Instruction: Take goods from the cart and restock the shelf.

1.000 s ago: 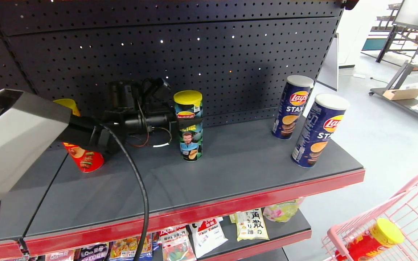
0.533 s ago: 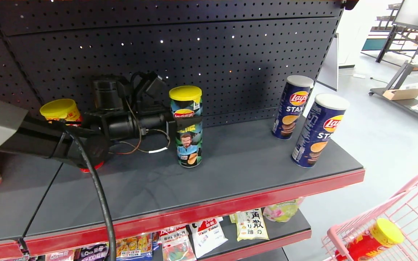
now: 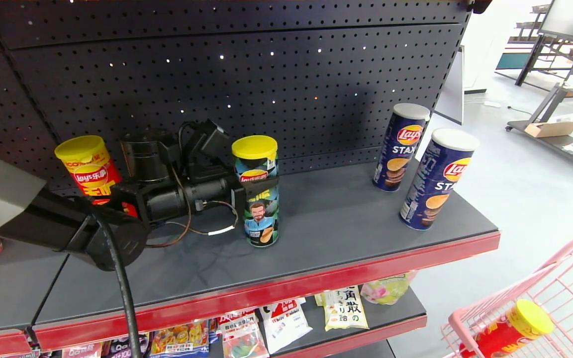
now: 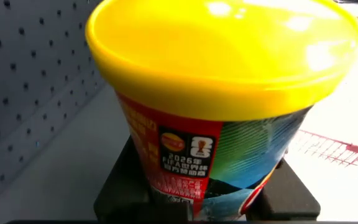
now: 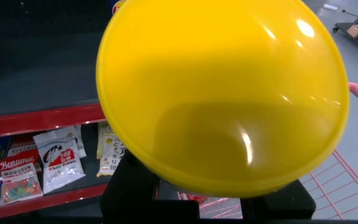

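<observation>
A teal-and-green chip can (image 3: pixel 261 219) with a yellow lid stands upright at the middle of the dark shelf (image 3: pixel 326 233), its base at the shelf surface. My left gripper (image 3: pixel 256 185) is shut on its upper half, reaching in from the left. The left wrist view has the same can (image 4: pixel 222 68) between the fingers (image 4: pixel 123 193). Over the pink cart (image 3: pixel 560 268) at the lower right, a red can (image 3: pixel 508 333) with a yellow lid lies tilted. In the right wrist view its lid (image 5: pixel 222 93) sits just above my right gripper (image 5: pixel 201 202), which is shut on it.
A red can (image 3: pixel 90 166) stands at the shelf's back left, behind my left arm. Two tall blue cans (image 3: pixel 400 146) (image 3: pixel 438 179) stand at the right end. Snack bags (image 3: pixel 286 320) lie on the lower shelf. Bare shelf lies between the green can and the blue ones.
My left arm has brought the green can toward the shelf's front edge. The arm's upper part swung left and uncovered the red can at the back. The red can over the cart stayed put.
</observation>
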Motion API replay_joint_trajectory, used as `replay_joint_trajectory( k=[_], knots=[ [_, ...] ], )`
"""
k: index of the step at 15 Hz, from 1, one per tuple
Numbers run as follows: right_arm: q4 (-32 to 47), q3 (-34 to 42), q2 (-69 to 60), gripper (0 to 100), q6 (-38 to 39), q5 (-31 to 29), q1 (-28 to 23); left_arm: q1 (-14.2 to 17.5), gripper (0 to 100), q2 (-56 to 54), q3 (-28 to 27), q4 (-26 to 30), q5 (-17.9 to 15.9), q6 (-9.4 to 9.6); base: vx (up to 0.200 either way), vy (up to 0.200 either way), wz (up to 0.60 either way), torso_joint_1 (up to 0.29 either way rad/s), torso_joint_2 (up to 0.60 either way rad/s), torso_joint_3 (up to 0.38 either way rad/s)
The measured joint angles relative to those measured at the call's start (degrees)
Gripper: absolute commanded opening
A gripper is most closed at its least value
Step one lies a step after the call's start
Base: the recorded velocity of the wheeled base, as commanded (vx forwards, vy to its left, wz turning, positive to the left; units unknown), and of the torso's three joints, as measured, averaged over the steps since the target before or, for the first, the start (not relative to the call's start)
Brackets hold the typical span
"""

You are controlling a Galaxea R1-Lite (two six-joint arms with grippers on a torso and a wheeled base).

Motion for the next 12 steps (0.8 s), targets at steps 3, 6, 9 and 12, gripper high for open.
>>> replay_joint_trajectory(
  k=[3, 6, 9, 12],
  knots=[
    [0.0, 0.1, 0.0, 0, 0.0, 0.0, 0.0, -0.5, 0, -1.5, 2.8, -0.5, 1.0, -1.23, 0.0, 0.0, 0.0, 0.0, 0.0, 0.0],
    [0.1, 0.1, 0.0, 0, 0.1, 0.1, 0.0, -2.3, 0, -2.9, 4.4, -1.2, 5.6, -4.61, 0.0, 0.0, 0.0, 0.0, 0.0, 0.0],
    [0.1, 0.1, 0.0, 0, 0.1, 0.0, 0.0, -3.1, 0, -3.2, 5.7, -3.7, 7.1, -4.52, 0.0, 0.0, 0.0, 0.0, 0.0, 0.0],
    [0.1, 0.1, 0.0, 0, 0.1, 0.0, 0.0, -3.9, 0, -3.4, 7.7, -4.5, 8.8, -4.3, 0.0, 0.0, 0.0, 0.0, 0.0, 0.0]
  ],
)
